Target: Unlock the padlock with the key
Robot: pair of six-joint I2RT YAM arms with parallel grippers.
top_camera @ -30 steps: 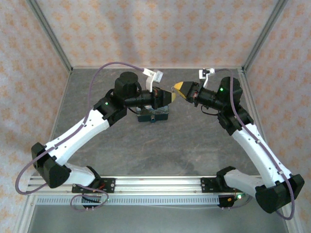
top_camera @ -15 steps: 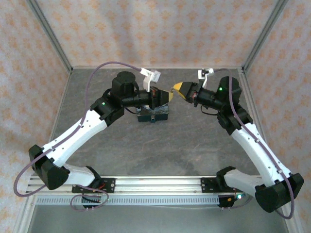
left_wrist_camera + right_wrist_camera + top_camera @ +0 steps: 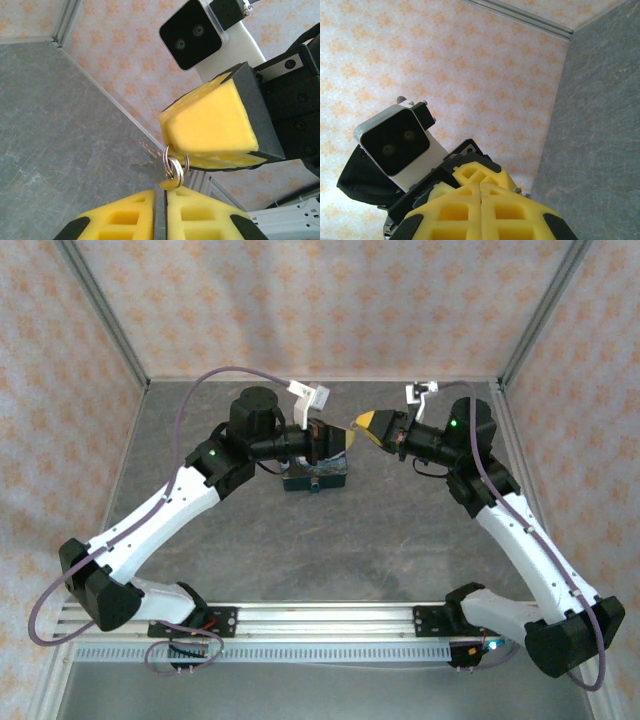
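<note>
1. While it faces its twin tip to tip, the yellow-padded right gripper (image 3: 480, 185) is clamped shut on a small silvery ring (image 3: 173, 166).
2. The thin, pale silvery metal key (image 3: 145, 149) hangs from that ring.
3. The yellow-padded left gripper (image 3: 160, 205) sits just below the ring, its pads a thin slit apart. Whether it grips anything I cannot tell.

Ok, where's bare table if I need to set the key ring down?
Widest bare table: between the left arm, right arm, the tin and the near rail. Also the strip by the back wall. Crowded: around the tin, where left gripper and right gripper meet.
</note>
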